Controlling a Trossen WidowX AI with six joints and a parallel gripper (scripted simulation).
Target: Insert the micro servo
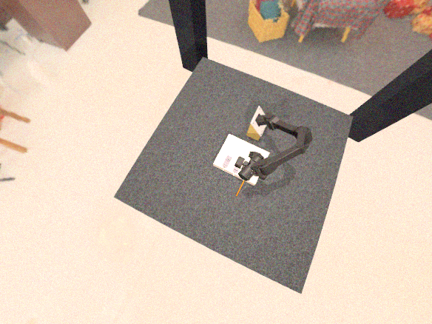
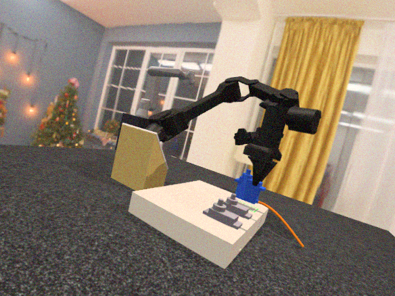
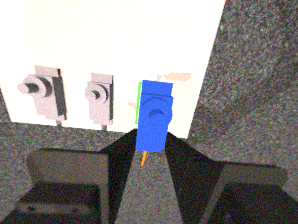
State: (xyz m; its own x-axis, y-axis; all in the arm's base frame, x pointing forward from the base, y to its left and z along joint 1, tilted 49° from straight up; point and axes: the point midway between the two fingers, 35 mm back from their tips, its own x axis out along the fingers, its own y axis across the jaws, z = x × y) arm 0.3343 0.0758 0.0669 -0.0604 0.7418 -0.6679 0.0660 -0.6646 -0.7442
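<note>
Your pincer (image 2: 260, 180) (image 3: 150, 133) is pinching the blue micro servo (image 2: 249, 188) (image 3: 155, 116) by its body, one finger on each side, and holds it over the white deck (image 2: 179, 209) (image 3: 115, 40) (image 1: 237, 146), near the edge where the pocket is marked. The servo's shaft points up and its ears jut out at either end, which is why this grip suits you: the underside is left free to drop into the pocket, and nothing blocks the ears from landing flat.

The orange cable (image 1: 240, 188) (image 2: 284, 221) (image 3: 144, 158) leaves the servo at the end facing the deck's near edge in the wrist view, and hangs out past that edge. That seems the right way round, since the two grey servos (image 2: 223, 216) (image 3: 49, 97) and (image 2: 238, 207) (image 3: 101, 102) already seated there have their notches on that same side (handy patterns to copy).

A strip of the green pocket outline (image 2: 253, 210) (image 3: 139, 102) shows along one side of the servo in the wrist view, though the servo itself hides most of the pocket, so you can't tell from here how well it is centred. I'd judge you are at the final alignment: square the body to the outline, then lower straight down. Watch that an ear doesn't catch the rim or the cable get trapped under the body. Open only once both ears look flat, then lift clear.
</note>
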